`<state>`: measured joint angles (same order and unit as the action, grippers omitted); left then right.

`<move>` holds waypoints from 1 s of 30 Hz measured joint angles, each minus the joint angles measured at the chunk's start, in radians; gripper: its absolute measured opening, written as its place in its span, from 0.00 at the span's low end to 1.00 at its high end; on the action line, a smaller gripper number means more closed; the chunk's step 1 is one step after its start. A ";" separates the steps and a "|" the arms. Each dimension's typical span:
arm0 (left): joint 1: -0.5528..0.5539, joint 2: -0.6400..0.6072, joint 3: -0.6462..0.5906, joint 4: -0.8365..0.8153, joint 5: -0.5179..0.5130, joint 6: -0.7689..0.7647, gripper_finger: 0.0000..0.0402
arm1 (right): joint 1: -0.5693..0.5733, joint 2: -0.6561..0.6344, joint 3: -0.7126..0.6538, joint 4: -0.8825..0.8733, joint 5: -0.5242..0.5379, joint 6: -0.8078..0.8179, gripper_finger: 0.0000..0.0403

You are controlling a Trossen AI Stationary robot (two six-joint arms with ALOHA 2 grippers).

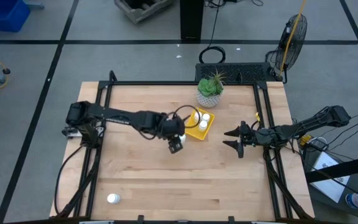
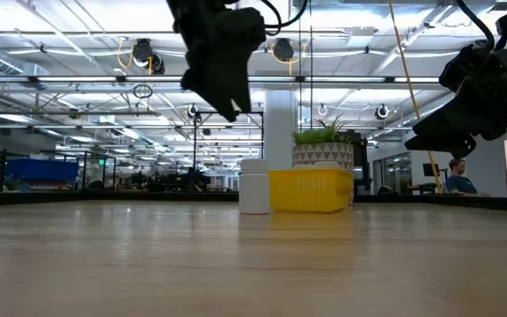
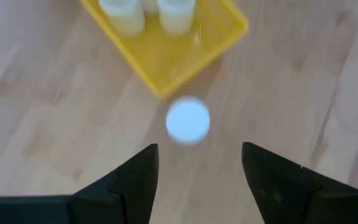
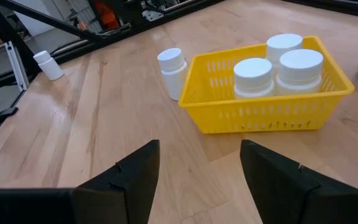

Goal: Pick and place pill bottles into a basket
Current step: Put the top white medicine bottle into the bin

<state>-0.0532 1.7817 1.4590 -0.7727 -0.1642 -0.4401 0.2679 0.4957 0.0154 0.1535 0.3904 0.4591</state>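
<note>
The left gripper (image 1: 176, 147) is held above the worktop (image 1: 166, 180), fingers spread and grasping nothing. It is positioned directly over one upright pill bottle (image 3: 188, 120), which stands on the wood just beside the basket (image 1: 200, 126) and outside its wall. This alignment is judged to prepare a descent onto the bottle's cap.

The right gripper (image 1: 236, 138) is parked at the right side of the worktop, released and empty, and is aimed toward the basket.

The basket is a shallow yellow tray set close to a potted plant (image 1: 211, 91). Three capped bottles (image 4: 281, 65) are contained in it, standing upright and grouped together toward one end. The rest of its floor is bare.

A further bottle (image 1: 112, 198) is left near the front left corner of the worktop, well apart from the basket.
</note>
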 joint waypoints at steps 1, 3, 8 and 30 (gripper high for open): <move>0.011 0.000 0.000 0.020 0.008 0.010 0.58 | 0.000 0.000 0.000 0.000 0.000 0.000 0.53; 0.028 0.007 0.000 0.051 0.015 0.034 0.58 | 0.000 0.000 0.000 0.000 0.000 0.000 0.53; 0.062 0.012 0.000 0.072 0.029 0.100 0.58 | 0.000 0.000 0.000 0.000 0.000 0.000 0.53; 0.091 0.013 -0.110 0.171 0.149 0.438 0.58 | 0.000 0.000 0.000 0.000 0.000 0.000 0.53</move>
<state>0.0380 1.7945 1.3490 -0.6022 -0.0156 -0.0017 0.2678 0.4961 0.0154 0.1532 0.3904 0.4591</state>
